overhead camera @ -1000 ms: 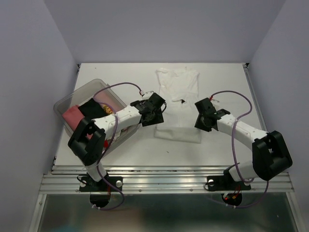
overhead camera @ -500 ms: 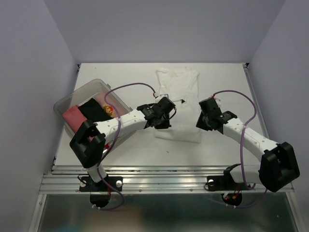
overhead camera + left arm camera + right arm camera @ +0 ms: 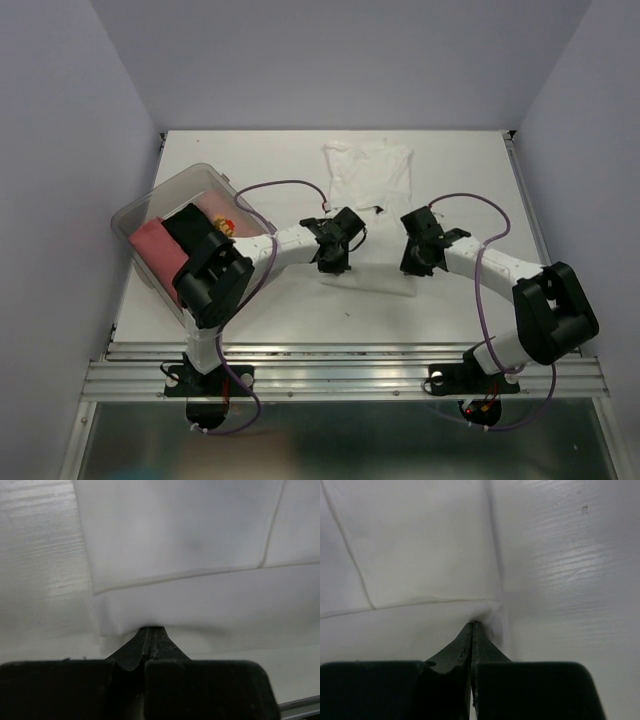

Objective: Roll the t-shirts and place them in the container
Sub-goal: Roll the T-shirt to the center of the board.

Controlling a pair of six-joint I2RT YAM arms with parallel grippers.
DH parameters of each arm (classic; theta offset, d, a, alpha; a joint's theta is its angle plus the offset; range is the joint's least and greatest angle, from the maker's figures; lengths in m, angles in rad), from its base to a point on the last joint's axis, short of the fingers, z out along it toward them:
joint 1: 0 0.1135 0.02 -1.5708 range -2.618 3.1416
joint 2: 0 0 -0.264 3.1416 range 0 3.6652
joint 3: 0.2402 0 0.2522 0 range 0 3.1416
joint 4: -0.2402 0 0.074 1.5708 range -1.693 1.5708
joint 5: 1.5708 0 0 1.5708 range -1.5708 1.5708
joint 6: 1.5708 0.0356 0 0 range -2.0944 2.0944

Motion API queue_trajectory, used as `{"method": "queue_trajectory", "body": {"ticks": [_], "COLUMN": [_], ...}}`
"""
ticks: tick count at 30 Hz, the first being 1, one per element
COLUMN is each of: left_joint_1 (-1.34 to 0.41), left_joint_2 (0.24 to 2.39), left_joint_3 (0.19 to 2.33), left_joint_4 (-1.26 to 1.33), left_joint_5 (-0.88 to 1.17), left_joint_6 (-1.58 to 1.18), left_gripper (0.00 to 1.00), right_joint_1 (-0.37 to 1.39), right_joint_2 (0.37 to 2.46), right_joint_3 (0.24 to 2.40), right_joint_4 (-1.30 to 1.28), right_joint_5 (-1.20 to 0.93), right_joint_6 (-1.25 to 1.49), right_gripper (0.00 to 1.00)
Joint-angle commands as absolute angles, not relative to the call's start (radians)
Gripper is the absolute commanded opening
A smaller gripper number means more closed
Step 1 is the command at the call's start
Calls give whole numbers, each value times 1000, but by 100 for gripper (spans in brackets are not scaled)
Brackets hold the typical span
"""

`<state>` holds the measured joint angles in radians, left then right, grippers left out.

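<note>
A white t-shirt (image 3: 368, 175) lies flat on the table, folded into a long strip, its small dark neck label (image 3: 378, 209) at mid-length. My left gripper (image 3: 334, 264) is shut on the near left corner of its hem. The left wrist view shows the white cloth (image 3: 200, 540) bunched at the closed tips of the left gripper (image 3: 151, 629). My right gripper (image 3: 414, 264) is shut on the near right corner. In the right wrist view the cloth (image 3: 420, 545) puckers where the right gripper (image 3: 472, 624) pinches it.
A clear plastic tub (image 3: 135, 215) stands at the left of the table, holding a salmon-pink shirt (image 3: 150, 245), a black one (image 3: 185, 222) and a red/yellow-print one (image 3: 222, 224). The left arm reaches over the tub's near right edge. Bare white table (image 3: 470, 170) lies right of the shirt.
Both grippers have come down onto the shirt's near hem and closed on it. The left gripper moved right from beside the tub; the right arm shifted slightly.
</note>
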<state>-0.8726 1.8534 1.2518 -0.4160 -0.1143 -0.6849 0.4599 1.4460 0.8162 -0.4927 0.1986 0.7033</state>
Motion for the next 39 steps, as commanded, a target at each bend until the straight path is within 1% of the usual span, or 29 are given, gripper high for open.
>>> {"method": "queue_trajectory", "body": {"ticks": [1,9,15,19,22,23,25,28,32,34,39], "left_joint_1": [-844,-810,-792,-810,-830,-833,-834,-822,-790,-782,-770], "left_joint_2": [1845,1807,1804,1743,1717,1715,1721,1768,1807,1825,1858], "left_joint_3": [1299,1282,1289,1287,1287,1279,1256,1241,1200,1190,1187], "left_joint_4": [-436,-417,-416,-414,-405,-388,-367,-354,-305,-302,-310], "left_joint_5": [-176,-204,-173,-135,-89,-56,-35,-66,-86,-104,-132], "left_joint_6": [-643,-641,-644,-643,-652,-655,-664,-673,-675,-676,-667], "left_gripper": [0,0,0,0,0,0,0,0,0,0,0], "right_joint_1": [468,468,468,468,468,480,505,560,578,578,578], "right_joint_2": [1477,1470,1388,1321,1315,1321,1348,1402,1471,1506,1632], "right_joint_3": [799,741,782,824,830,828,831,853,836,828,813], "right_joint_4": [-427,-416,-440,-443,-391,-355,-325,-282,-192,-173,-156], "right_joint_5": [276,298,265,210,88,25,-17,-31,-103,-94,27], "right_joint_6": [698,696,693,683,707,727,745,768,793,802,813], "right_gripper": [1,1,1,1,1,1,1,1,1,1,1]}}
